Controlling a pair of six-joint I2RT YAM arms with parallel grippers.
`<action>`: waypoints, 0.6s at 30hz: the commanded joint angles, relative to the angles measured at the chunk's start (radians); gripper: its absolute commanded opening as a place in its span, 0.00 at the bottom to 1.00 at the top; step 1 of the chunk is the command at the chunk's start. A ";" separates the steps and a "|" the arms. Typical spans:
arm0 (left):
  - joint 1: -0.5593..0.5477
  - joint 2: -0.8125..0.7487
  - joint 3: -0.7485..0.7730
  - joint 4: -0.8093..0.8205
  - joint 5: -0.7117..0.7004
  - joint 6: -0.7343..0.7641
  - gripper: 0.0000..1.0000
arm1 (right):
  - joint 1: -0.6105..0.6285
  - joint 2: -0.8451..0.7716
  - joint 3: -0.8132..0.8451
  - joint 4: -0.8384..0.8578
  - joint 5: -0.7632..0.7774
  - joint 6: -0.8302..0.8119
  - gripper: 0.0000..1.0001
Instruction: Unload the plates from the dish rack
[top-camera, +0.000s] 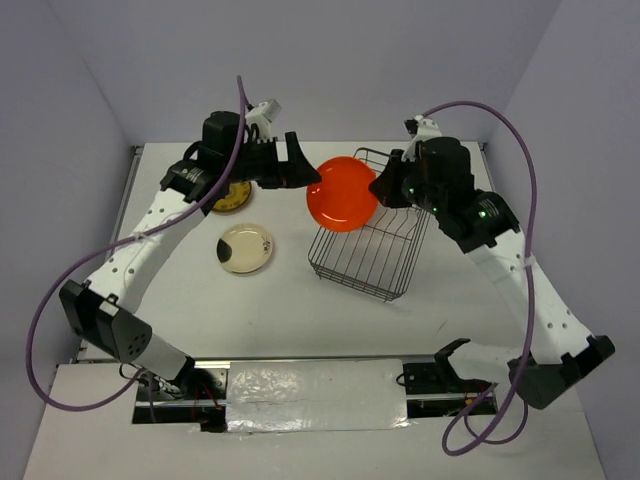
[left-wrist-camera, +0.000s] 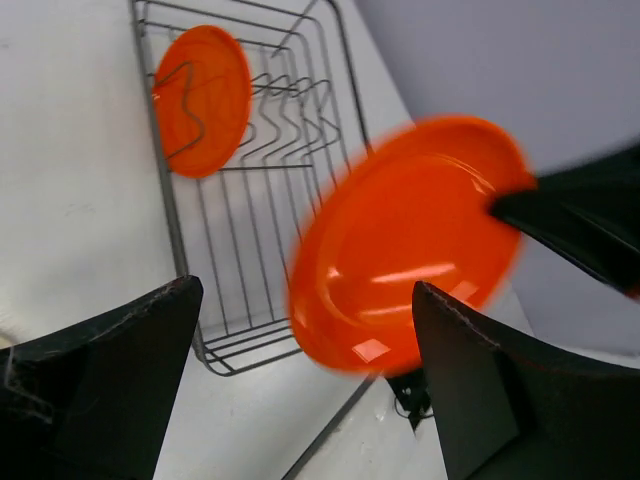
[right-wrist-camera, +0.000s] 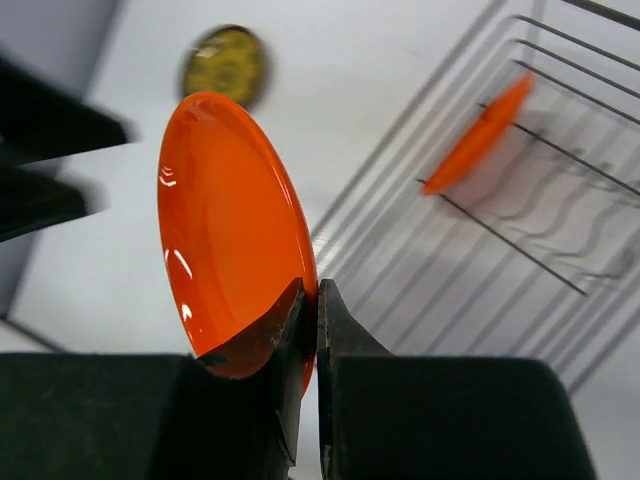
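My right gripper (top-camera: 381, 191) is shut on the rim of a plain orange plate (top-camera: 343, 194), holding it face up in the air over the left part of the dark wire dish rack (top-camera: 368, 248). In the right wrist view the fingers (right-wrist-camera: 300, 330) pinch the plate (right-wrist-camera: 225, 225). My left gripper (top-camera: 307, 165) is open, its jaws facing the plate's left rim and apart from it. The left wrist view shows the plate (left-wrist-camera: 405, 245) beyond my open left gripper (left-wrist-camera: 305, 390). A second orange plate (left-wrist-camera: 200, 98) stands among the rack's tines (right-wrist-camera: 480, 135).
A cream-white plate with a dark blotch (top-camera: 246, 248) lies flat on the table left of the rack. A yellow-brown patterned plate (top-camera: 232, 198) lies behind it, partly under my left arm; it also shows in the right wrist view (right-wrist-camera: 225, 65). Walls enclose the table's back and sides.
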 joint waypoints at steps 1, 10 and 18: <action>-0.020 0.066 0.092 -0.149 -0.196 0.021 0.98 | -0.016 -0.100 -0.050 0.309 -0.299 0.037 0.01; -0.023 0.064 -0.026 -0.007 -0.095 -0.012 0.00 | -0.029 -0.061 -0.035 0.348 -0.391 0.109 0.06; 0.071 0.096 -0.107 0.090 -0.182 -0.140 0.00 | -0.203 -0.029 -0.150 0.316 -0.353 0.196 0.92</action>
